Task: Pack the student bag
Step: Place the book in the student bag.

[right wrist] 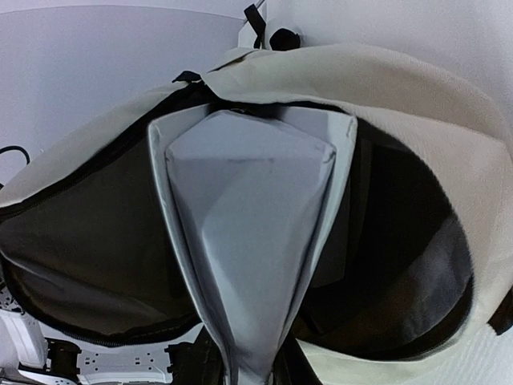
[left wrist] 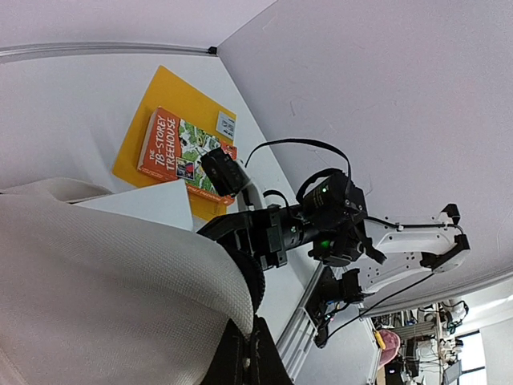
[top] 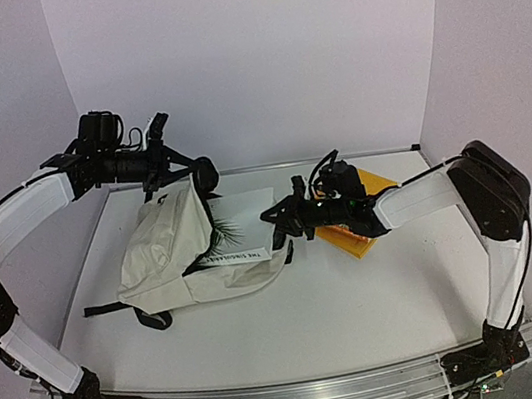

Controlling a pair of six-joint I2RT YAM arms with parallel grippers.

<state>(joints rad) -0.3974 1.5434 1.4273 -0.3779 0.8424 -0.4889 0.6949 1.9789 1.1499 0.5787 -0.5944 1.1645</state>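
The white table (top: 346, 318) carries everything. The student bag (top: 168, 250), cream with black lining, lies toward 9 o'clock from the table's middle. Its mouth faces 3 o'clock and its black straps trail out toward 7 o'clock. A white book (top: 243, 213) with a plant picture on its cover sits partly inside that mouth. In the right wrist view its leading corner points into the dark interior. A yellow envelope (left wrist: 160, 96) lies flat toward 2 o'clock, near the back edge. On it rests a smaller orange book, "The 78-Storey Treehouse" (left wrist: 180, 152). At the bag's 12 o'clock side, the left gripper (top: 203, 174) is clamped on the upper flap, holding the opening raised. The right gripper (top: 281, 227), reaching in from 3 o'clock, pinches the white book's outer edge.
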